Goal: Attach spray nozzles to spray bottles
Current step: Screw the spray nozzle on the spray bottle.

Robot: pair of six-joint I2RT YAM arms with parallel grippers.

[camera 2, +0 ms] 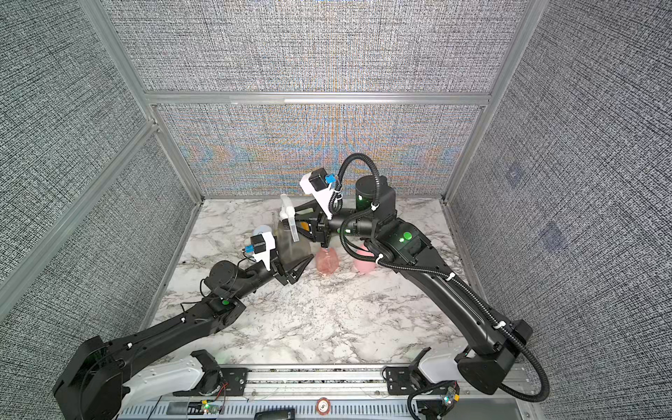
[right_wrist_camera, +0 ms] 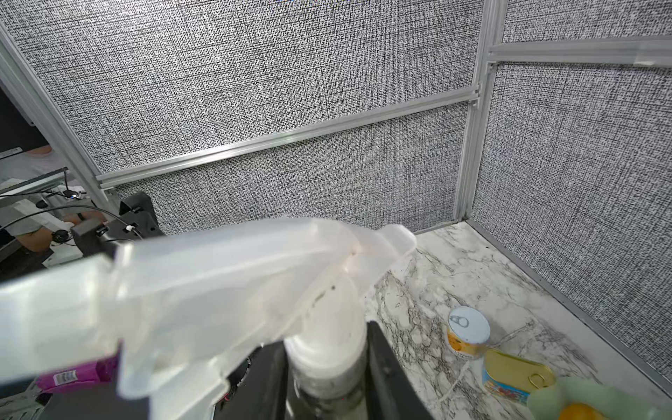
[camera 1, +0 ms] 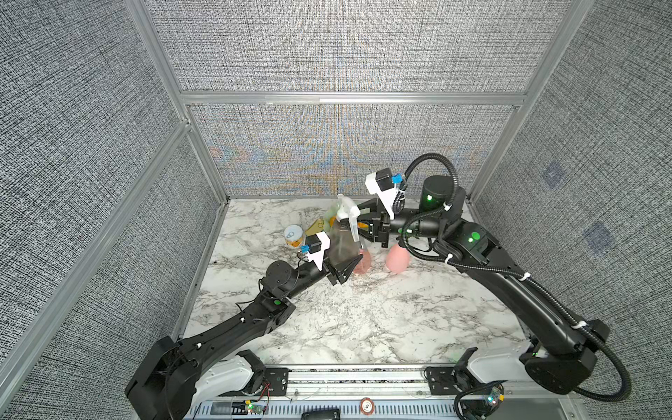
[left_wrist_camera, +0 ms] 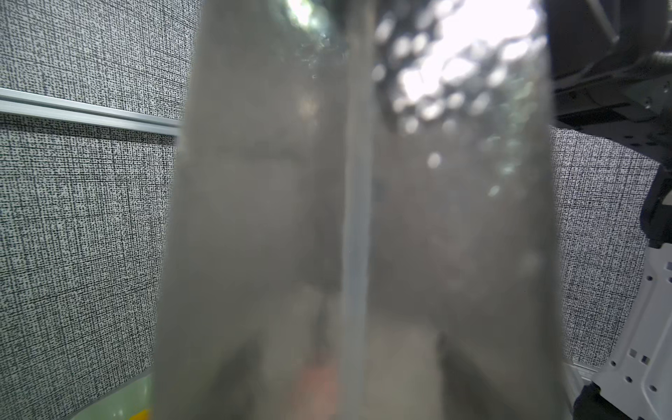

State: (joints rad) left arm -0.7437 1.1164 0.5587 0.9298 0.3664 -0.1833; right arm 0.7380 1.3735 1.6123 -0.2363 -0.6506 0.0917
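The smoky grey spray bottle (camera 1: 343, 247) (camera 2: 292, 249) is held upright off the marble table, and my left gripper (camera 1: 349, 263) (camera 2: 298, 267) is shut on its lower body. In the left wrist view the bottle (left_wrist_camera: 254, 218) fills the frame, with a dip tube (left_wrist_camera: 356, 236) inside it. A pale whitish spray nozzle (camera 1: 347, 212) (camera 2: 289, 214) (right_wrist_camera: 254, 276) sits on its neck. My right gripper (camera 1: 360, 222) (camera 2: 302, 222) (right_wrist_camera: 327, 382) is shut on the nozzle's collar (right_wrist_camera: 327, 345), one black finger (right_wrist_camera: 385, 363) on each side. A clear pink bottle (camera 1: 363, 263) (camera 2: 327, 263) and a pastel pink bottle (camera 1: 397, 258) (camera 2: 363, 267) stand on the table without nozzles.
A small pull-tab can (camera 1: 294, 235) (right_wrist_camera: 467, 331), a flat yellow tin (camera 1: 315, 227) (right_wrist_camera: 516, 374) and a pale green object (right_wrist_camera: 582, 400) sit at the back left near the corner. Fabric walls (camera 1: 327, 145) close in the back and both sides.
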